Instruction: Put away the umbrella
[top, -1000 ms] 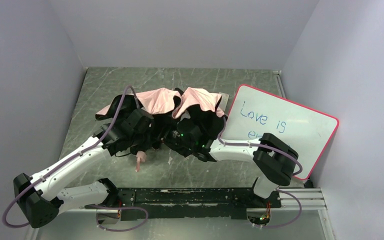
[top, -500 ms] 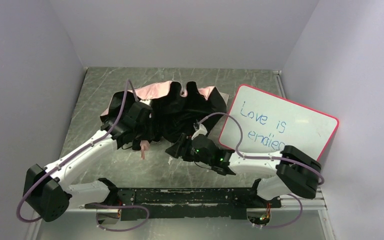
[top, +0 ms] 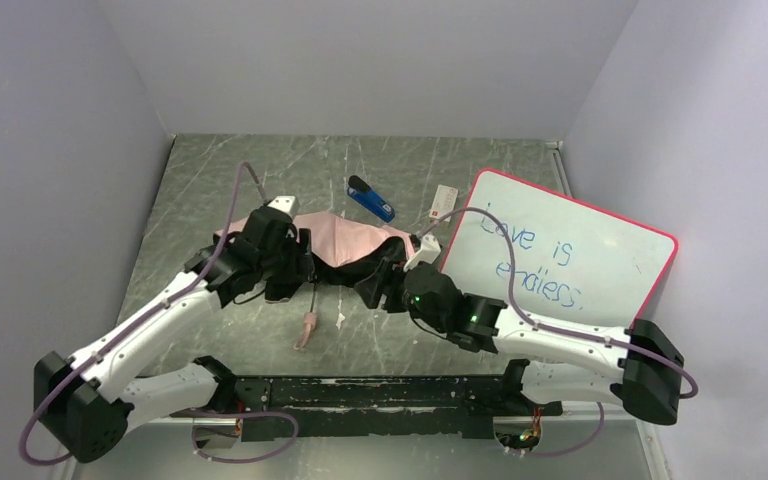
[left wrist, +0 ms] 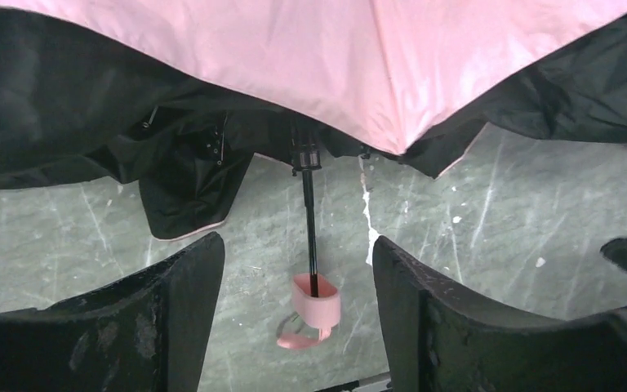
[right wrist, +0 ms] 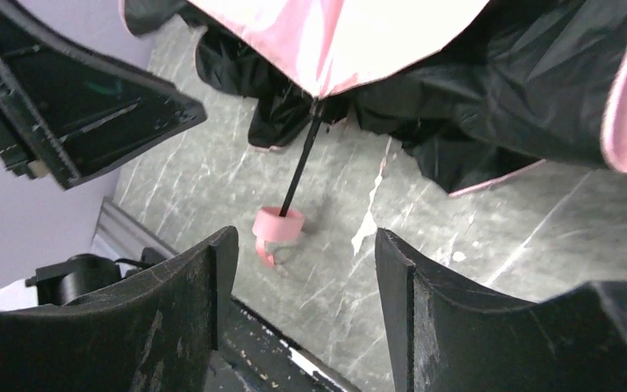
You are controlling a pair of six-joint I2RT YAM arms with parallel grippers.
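1. The left gripper stood with its jaws spread wide, grasping nothing; the inner face of each finger was bare.
2. The right gripper likewise had its jaws apart and grasped nothing.
3. The umbrella lay half collapsed on the table between the 2 grippers. Its pink fabric was uppermost and the black lining was bunched underneath.
4. From above, each gripper sat close against 1 end of the fabric. Whether either finger touched it could not be told.
5. In the left wrist view the fabric hung just beyond and above the jaws. The thin black shaft ran down through the middle of the gap to the pink handle. The handle rested on the table beyond the fingertips, with the strap curled beside it.
6. In the right wrist view the handle showed in the gap, nearer the left finger. The shaft slanted up from it to the fabric above the jaws.
7. A blue-and-black stapler lay beyond the umbrella, well apart from both pairs of jaws.
8. A red-edged whiteboard with blue handwriting lay to the right of the right jaws. A small white tag lay between it and the stapler.
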